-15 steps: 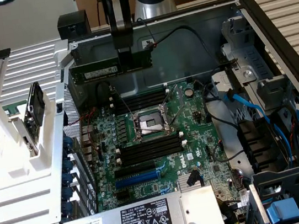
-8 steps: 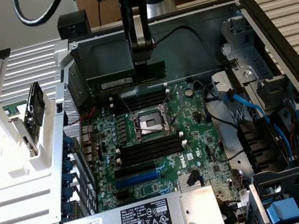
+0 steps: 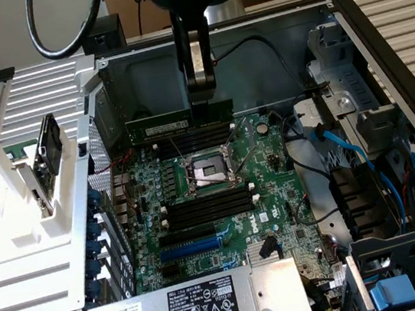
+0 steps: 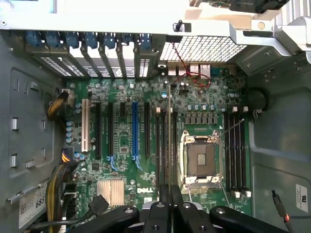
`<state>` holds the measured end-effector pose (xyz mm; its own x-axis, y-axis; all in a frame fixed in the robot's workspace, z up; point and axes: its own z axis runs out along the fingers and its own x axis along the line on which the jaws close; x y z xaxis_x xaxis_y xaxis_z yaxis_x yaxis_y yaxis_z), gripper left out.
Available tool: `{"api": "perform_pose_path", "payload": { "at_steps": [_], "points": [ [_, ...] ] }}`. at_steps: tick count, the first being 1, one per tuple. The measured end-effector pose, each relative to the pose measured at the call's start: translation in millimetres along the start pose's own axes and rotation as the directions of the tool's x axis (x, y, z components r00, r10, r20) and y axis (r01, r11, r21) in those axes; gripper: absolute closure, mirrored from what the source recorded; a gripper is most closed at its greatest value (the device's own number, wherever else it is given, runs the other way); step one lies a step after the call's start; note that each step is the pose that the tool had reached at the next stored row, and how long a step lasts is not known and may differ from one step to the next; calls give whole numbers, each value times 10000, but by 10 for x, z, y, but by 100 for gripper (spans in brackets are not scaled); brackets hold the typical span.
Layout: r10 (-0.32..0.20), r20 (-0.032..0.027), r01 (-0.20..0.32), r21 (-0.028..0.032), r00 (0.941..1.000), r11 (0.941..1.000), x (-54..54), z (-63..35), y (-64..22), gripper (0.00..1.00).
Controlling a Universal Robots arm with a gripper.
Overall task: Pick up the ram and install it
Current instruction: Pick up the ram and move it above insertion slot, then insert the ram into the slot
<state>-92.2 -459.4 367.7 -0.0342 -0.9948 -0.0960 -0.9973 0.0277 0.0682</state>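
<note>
Overhead, ram (image 3: 179, 121) pinched in fingers (image 3: 199, 79), memory slots (image 3: 190, 140) beneath, CPU socket (image 3: 208, 172) nearby.

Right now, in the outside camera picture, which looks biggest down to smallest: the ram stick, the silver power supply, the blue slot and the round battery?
1. silver power supply, though it looks closest to the camera, which helps
2. ram stick
3. blue slot
4. round battery
</note>
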Motion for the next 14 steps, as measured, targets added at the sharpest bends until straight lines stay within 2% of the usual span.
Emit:
{"api": "perform_pose_path", "payload": {
  "at_steps": [14],
  "points": [
    [0, -2, 0, 1, 10000, 10000, -1, 1, -1, 88]
  ]
}}
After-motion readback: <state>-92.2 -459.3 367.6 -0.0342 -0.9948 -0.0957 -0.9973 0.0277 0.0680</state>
